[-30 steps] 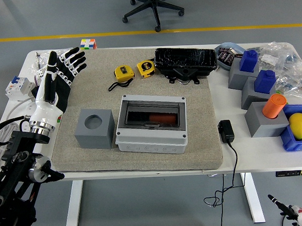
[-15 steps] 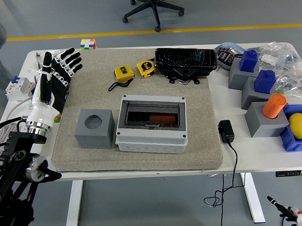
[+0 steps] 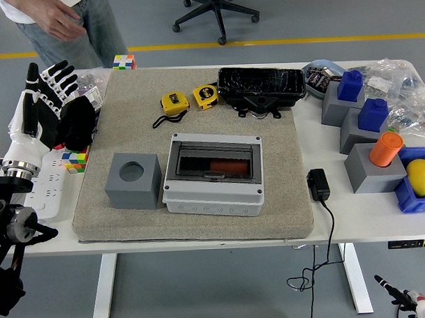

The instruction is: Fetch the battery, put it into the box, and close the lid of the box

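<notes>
The robot's left hand [image 3: 49, 109] – black with white finger segments – was raised above the table's far-left corner, its fingers [image 3: 56, 75] spread and holding nothing. The white table [image 3: 320, 228] carried a grey felt mat [image 3: 131, 224]. On the mat, near its middle, sat the grey plastic box [image 3: 213, 174] with its clear hinged lid [image 3: 216, 162] lying down over the opening; through the lid a reddish cylindrical battery [image 3: 223, 164] showed inside. Just left of the box stood a grey cube block with a round hole in its top [image 3: 133, 180]. Behind the box lay two yellow tape measures [image 3: 189, 99] and a black tray wrapped in plastic film [image 3: 261, 85].

A small multicoloured cube [image 3: 77, 159] sat on the table below the hand, left of the mat. At the right edge stood grey blocks with blue caps [image 3: 356, 105], an orange cylinder [image 3: 385, 149] and a yellow lemon-like thing [image 3: 422, 176] in a blue bin – well apart from the box. A black adapter with a cord [image 3: 318, 184] lay right of the mat. A person [image 3: 61, 21] stood at the far-left corner, one hand hanging loose.
</notes>
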### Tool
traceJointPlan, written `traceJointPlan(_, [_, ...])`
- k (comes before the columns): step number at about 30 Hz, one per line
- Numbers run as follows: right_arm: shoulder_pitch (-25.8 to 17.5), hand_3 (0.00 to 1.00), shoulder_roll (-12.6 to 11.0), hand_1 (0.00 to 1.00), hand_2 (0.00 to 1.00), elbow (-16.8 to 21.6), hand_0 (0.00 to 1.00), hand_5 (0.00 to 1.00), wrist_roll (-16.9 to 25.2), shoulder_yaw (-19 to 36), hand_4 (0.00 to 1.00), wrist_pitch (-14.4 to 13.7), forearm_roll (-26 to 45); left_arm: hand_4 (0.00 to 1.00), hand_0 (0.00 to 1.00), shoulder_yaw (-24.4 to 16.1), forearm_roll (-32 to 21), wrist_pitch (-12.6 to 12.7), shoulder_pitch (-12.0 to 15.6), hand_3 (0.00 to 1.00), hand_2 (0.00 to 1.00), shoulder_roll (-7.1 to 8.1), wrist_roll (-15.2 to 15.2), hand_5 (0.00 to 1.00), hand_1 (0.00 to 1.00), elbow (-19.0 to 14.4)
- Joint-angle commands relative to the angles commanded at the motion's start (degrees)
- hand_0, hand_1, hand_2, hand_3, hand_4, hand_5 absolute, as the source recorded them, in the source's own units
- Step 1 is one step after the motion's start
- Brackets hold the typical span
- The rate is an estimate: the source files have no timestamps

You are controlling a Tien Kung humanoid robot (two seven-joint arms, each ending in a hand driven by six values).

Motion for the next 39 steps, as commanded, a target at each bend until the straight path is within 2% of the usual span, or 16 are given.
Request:
traceJointPlan(5, [0.1,0.861,-0.1,0.884,0.82,0.0,0.904,0.998,0.0,0.1,0.998,0.0,0.1,0.998,0.901,-2.2,7.0,-1.1,-1.0,0.81,0.857,2.26,2.4,0.897,0.892,1.6])
traceJointPlan(8, [0.2,0.861,0.1,0.884,0.82,0.1,0.904,0.998,0.0,-0.1,0.998,0.0,0.3,0.998,0.901,-3.6,7.2,-1.6,-1.6,0.81,0.857,3.31,2.1,0.897,0.892,4.2])
traceJointPlan(14, [0.0,0.861,0.3,0.883,0.82,0.0,0.904,0.998,0.0,-0.1,0.998,0.0,0.3,0.998,0.882,-8.1,3.2,-1.0,-2.7,0.805,0.849,3.37,0.4,0.879,0.885,9.7])
traceJointPlan(15, [0.0,0.861,0.3,0.884,0.82,0.0,0.904,0.998,0.0,0.1,0.998,0.0,0.3,0.998,0.871,-9.1,1.7,-1.0,-2.9,0.785,0.805,3.01,-0.1,0.896,0.851,10.4])
traceJointPlan(17, [-0.1,0.861,0.4,0.884,0.82,0.0,0.904,0.998,0.0,0.2,0.998,0.0,0.2,0.998,0.871,-11.1,-1.5,-1.1,-3.0,0.785,0.805,2.26,-0.9,0.896,0.851,11.3])
traceJointPlan(20, [-0.1,0.861,0.4,0.884,0.82,0.0,0.904,0.998,0.0,0.2,0.998,0.0,0.2,0.998,0.871,-12.6,-3.7,-1.3,-2.9,0.785,0.805,1.8,-1.2,0.896,0.851,11.5])
traceJointPlan(21, [0.0,0.86,0.3,0.883,0.82,0.0,0.903,0.998,0.0,0.2,0.998,0.0,0.2,0.998,0.866,-12.9,-3.9,-1.4,-2.8,0.787,0.81,1.66,-1.2,0.998,0.855,11.2])
traceJointPlan(32, [0.1,0.86,0.6,0.883,0.82,0.2,0.904,0.998,0.0,0.2,0.998,-0.1,0.2,0.998,0.86,-14.4,-5.0,-0.4,0.4,0.782,0.807,-0.3,1.3,0.998,0.846,7.7])
traceJointPlan(39, [-0.5,0.86,0.2,0.884,0.82,-0.1,0.903,0.998,0.0,-0.1,0.998,0.1,-0.4,0.998,0.85,-13.9,-4.7,0.0,1.4,0.776,0.795,-0.54,1.4,0.998,0.832,5.9])
